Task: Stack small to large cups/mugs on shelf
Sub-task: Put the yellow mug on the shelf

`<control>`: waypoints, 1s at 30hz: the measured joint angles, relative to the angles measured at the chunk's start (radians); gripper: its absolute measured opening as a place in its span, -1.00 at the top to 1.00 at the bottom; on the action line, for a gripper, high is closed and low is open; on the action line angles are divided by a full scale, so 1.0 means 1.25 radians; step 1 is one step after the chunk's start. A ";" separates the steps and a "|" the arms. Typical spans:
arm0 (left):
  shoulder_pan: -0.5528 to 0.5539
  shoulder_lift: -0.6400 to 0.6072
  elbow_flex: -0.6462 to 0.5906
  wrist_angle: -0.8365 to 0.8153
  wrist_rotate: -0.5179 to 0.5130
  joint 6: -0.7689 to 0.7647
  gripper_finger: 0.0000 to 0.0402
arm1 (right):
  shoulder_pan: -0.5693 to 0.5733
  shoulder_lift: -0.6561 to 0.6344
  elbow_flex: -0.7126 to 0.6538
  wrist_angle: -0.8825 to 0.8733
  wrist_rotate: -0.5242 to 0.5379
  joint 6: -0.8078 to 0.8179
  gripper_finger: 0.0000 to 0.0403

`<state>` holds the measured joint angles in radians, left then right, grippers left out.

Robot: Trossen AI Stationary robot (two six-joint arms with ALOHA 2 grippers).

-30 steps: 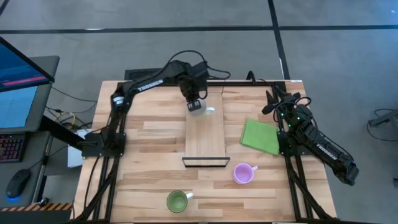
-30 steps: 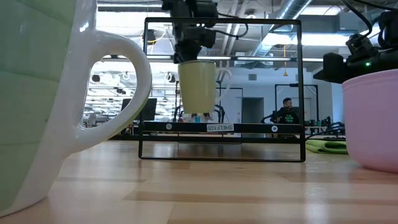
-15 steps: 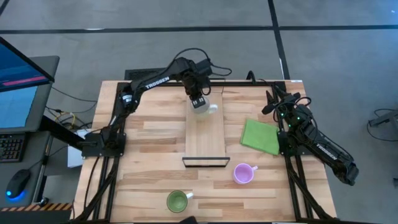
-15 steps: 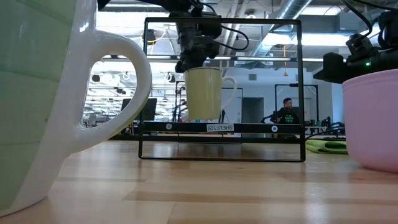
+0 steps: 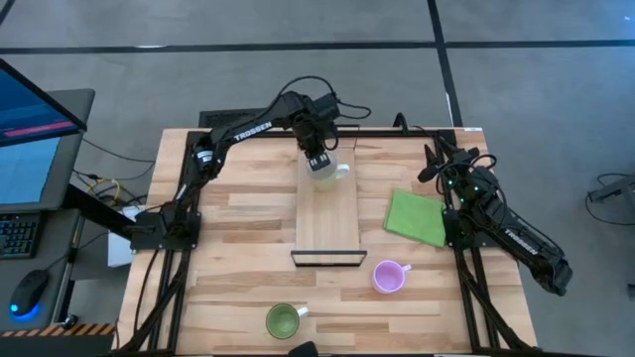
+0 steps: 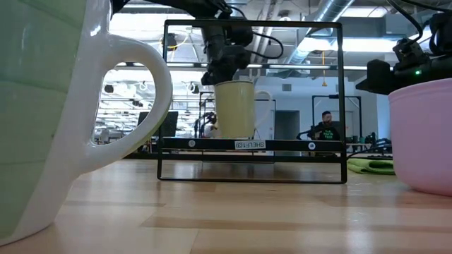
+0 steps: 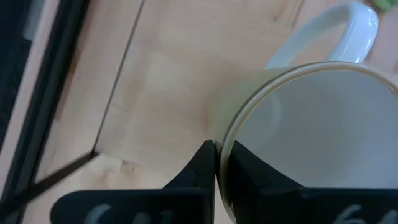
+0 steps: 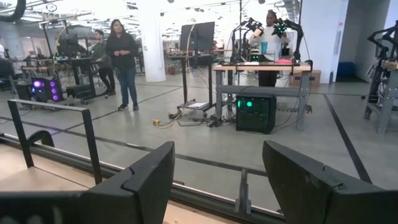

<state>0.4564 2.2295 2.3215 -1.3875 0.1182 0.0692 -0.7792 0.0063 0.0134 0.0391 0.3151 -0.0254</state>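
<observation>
Left jaws pinched on pale yellow mug (image 5: 324, 171) rim over shelf (image 5: 326, 223) far end, right jaws wide, empty.

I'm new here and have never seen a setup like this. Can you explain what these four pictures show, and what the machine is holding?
It is a robot with two dark arms at a wooden table. The high view looks straight down. The low view sits at tabletop height. The other two come from cameras on the arms' wrists.

The left gripper is shut on the rim of the pale yellow mug over the far end of the shelf, a pale plank. In the left wrist view, one finger is outside the rim and the other inside.

The right gripper is open and waits at the table's right edge, looking into the room, where people stand.

Also on the table are a green mug, a light purple mug and a flat green cloth. The two mugs loom large in the low view.
</observation>
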 joint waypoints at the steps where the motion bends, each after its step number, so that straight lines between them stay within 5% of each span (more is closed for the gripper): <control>1: 0.000 0.000 -0.002 -0.003 0.001 0.005 0.97 | 0.000 0.000 0.000 0.000 0.000 0.000 -0.33; 30: 0.004 0.000 -0.011 -0.016 -0.030 0.029 0.97 | 0.000 0.000 0.000 0.000 0.000 0.001 -0.33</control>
<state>0.4618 2.2292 2.3074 -1.4071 0.0803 0.1061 -0.7792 0.0063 0.0134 0.0391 0.3149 -0.0247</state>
